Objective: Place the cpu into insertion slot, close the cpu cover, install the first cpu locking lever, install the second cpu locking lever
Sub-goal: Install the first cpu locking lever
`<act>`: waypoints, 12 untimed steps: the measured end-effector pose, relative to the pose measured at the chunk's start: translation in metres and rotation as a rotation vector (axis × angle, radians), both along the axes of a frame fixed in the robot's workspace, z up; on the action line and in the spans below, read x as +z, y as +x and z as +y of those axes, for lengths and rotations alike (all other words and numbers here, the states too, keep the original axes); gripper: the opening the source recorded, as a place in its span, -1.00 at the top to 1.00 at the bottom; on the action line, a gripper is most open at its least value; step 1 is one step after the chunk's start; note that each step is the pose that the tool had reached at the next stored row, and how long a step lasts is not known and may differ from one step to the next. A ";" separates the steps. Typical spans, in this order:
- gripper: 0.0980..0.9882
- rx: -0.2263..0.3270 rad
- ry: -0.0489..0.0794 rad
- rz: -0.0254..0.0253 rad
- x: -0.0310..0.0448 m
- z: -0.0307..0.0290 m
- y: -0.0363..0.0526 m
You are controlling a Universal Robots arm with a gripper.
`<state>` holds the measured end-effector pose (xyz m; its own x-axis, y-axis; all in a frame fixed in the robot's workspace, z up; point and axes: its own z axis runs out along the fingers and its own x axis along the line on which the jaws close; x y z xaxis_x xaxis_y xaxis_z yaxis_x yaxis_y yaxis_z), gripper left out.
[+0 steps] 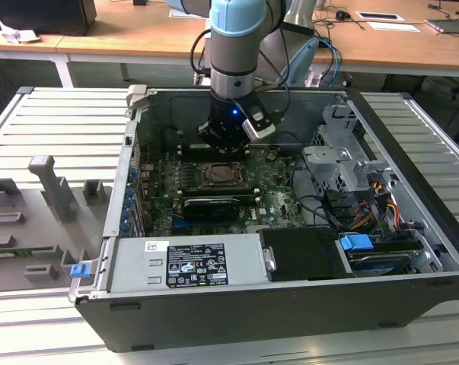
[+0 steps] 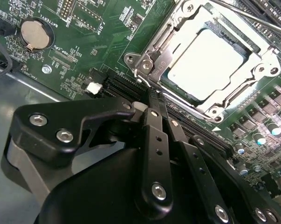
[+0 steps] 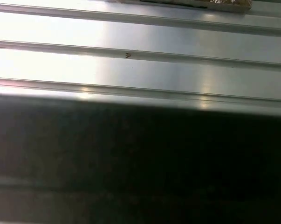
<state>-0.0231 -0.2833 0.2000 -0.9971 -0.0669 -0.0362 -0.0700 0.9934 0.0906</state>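
Observation:
The cpu (image 2: pixel 208 63), a pale square chip, lies flat in the socket on the green motherboard (image 2: pixel 79 28). The cpu cover (image 2: pixel 161 63), a silvery frame, lies down around it. A thin metal lever rod (image 2: pixel 252 16) runs along the socket's far side. My gripper (image 2: pixel 152 93) has its black fingers (image 2: pixel 155 135) together, and their tips touch down beside the socket, with nothing seen between them. In the exterior view the gripper (image 1: pixel 225 144) hangs inside the open computer case, just behind the socket (image 1: pixel 218 176).
A long black card (image 1: pixel 210 205) lies in front of the socket. The power supply (image 1: pixel 191 262) fills the case's front, and a drive cage (image 1: pixel 351 163) with cables is at the exterior view's right. A coin battery (image 2: pixel 34 33) sits on the board. Grey fixtures (image 1: pixel 54 190) stand outside the case.

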 end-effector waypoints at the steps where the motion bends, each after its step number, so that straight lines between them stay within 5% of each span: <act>1: 0.98 0.000 0.005 0.0001 0.0000 0.0000 -0.0001; 5: 0.98 0.000 0.010 -0.0004 0.0013 0.0002 0.0001; 9: 0.98 0.000 0.009 0.0000 0.0210 0.0000 -0.0014; 12: 0.98 0.000 0.012 -0.0020 0.0269 0.0000 -0.0093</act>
<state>-0.0323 -0.2833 0.2269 -0.9970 -0.0663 -0.0390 -0.0700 0.9923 0.1021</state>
